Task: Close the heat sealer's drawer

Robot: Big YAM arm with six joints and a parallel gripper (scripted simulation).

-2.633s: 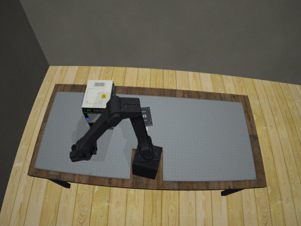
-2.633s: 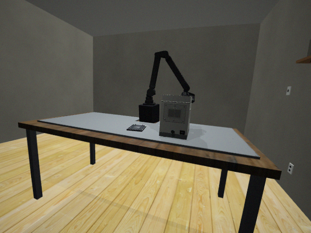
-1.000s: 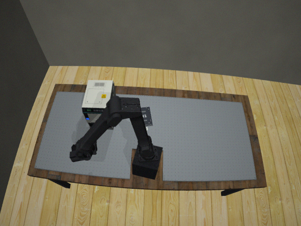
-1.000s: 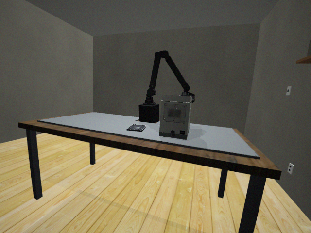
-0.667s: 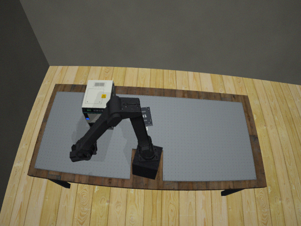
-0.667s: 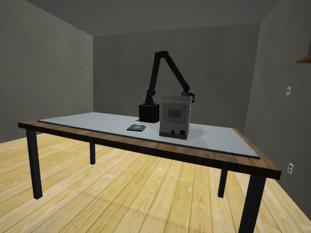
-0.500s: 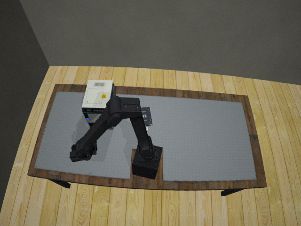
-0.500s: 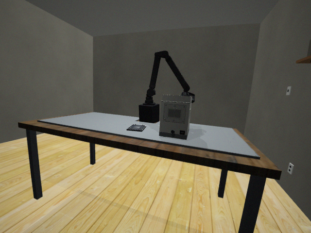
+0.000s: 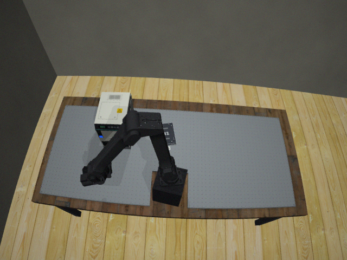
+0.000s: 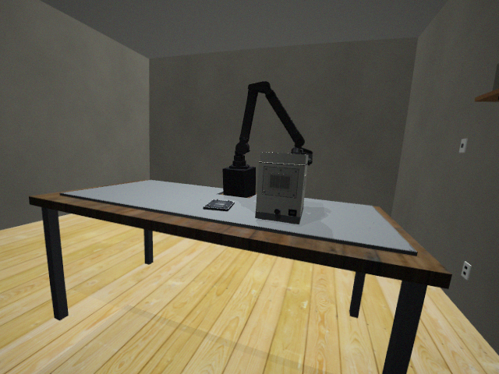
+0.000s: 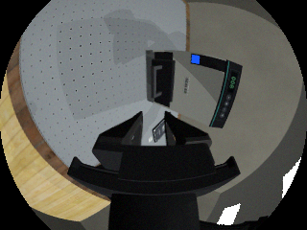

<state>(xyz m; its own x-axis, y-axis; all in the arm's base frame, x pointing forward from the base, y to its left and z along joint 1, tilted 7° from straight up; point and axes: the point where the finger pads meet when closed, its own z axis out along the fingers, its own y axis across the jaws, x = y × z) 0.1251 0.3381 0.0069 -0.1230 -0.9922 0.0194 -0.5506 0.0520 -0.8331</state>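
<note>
Seen from the top, the heat sealer (image 9: 108,107) (image 10: 281,188) (image 11: 199,91) is standing upright at ten to eleven o'clock on the gray mat (image 9: 238,156) (image 10: 132,197) (image 11: 96,72), near the table's (image 9: 224,214) (image 10: 242,241) (image 11: 16,93) far edge. Its light (image 9: 101,136) (image 11: 195,59) is glowing blue. The drawer (image 11: 165,82) is sitting at the sealer's front, its handle (image 11: 155,81) facing out; whether it is fully seated cannot be told, and the sheet and frame are hidden.

The gripper (image 9: 91,179) (image 10: 309,157) (image 11: 153,115) is hovering toward eight o'clock, well apart from the sealer front, leaving open room between them. Its fingers are standing partway open, with nothing between them. The table's near and left edges are lying beyond the gripper in the top view.

The arm (image 9: 109,151) (image 10: 281,112) is reaching up from its black block (image 9: 168,193) (image 10: 238,181) at six o'clock, bending high and covering part of the sealer's front. A dark plate (image 9: 171,134) (image 10: 218,204) (image 11: 159,131) is lying flat toward twelve o'clock from the block, apart from the sealer and inside the mat's edges.
</note>
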